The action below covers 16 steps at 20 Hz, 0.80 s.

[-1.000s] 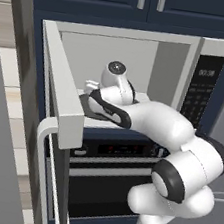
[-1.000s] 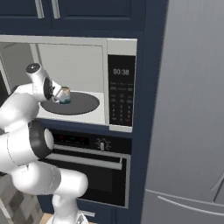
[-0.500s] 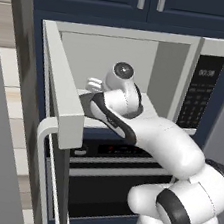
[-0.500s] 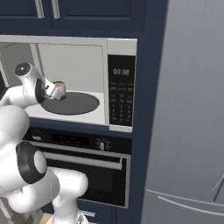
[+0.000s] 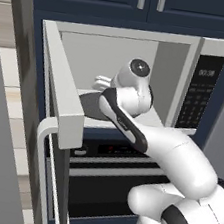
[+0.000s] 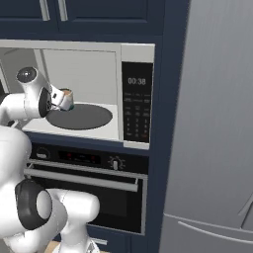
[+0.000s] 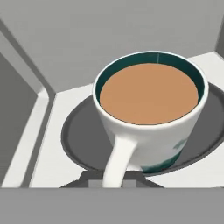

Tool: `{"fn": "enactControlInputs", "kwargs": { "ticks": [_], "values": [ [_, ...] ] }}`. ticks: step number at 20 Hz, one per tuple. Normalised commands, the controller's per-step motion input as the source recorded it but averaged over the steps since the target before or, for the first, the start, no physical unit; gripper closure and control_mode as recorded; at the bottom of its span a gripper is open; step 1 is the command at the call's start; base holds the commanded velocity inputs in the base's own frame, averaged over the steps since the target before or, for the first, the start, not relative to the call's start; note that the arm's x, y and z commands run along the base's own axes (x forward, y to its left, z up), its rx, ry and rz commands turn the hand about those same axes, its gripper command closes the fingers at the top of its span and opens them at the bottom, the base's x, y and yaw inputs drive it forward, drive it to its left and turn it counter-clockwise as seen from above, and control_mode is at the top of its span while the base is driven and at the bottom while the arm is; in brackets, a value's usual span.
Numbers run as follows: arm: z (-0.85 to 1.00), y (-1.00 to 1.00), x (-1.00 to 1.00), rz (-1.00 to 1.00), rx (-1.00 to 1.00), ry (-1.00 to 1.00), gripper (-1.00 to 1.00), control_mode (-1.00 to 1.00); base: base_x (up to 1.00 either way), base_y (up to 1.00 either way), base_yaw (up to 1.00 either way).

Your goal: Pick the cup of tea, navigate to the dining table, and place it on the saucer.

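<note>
The gripper [image 7: 113,183] is clamped narrow on the white handle of the cup of tea [image 7: 151,114], its two dark fingertips [image 7: 92,183] just peeking up on either side of the handle where it runs down to the bottom of the hand view. The cup is full nearly to the rim with pale brown tea, its inside wall teal, a bit of green pattern showing low on its white side. From the right base view the cup [image 6: 65,98] hangs at the end of the hand, lifted clear above the dark round turntable [image 6: 79,116] and tipped a little, near the left front of the microwave's cavity. The turntable [image 7: 78,139] lies directly beneath the cup, on the microwave's pale floor with grey walls rising behind. From the left base view the white arm [image 5: 170,157] reaches up from the lower right into the open microwave [image 5: 115,66], whose door [image 5: 61,89] stands swung out to the left. The control panel [image 6: 137,101] on the microwave's right shows a lit clock. Below sits a built-in oven [image 6: 86,185] with a long bar handle, set in navy cabinetry, and a tall grey refrigerator [image 6: 212,128] stands to the right.
</note>
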Motion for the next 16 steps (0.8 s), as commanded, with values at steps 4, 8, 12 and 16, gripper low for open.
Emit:
{"fn": "enactControlInputs", "kwargs": {
  "ticks": [4, 8, 12, 16],
  "values": [
    [0.11, -0.2, -0.45, 0.04, 0.0, 0.0, 1.0, -1.0, 0.0, 0.0, 0.0],
    [0.13, -0.14, -0.53, 0.02, 0.0, 0.0, 1.0, -1.0, 0.0, 0.0, 0.0],
    [0.19, -0.11, -0.55, 0.0, 0.03, 0.0, 1.0, -1.0, 0.0, 0.0, 0.0],
    [0.21, -0.09, -0.57, 0.0, 0.03, 0.0, 1.0, -1.0, 0.0, 0.0, 0.0]
  ]
}}
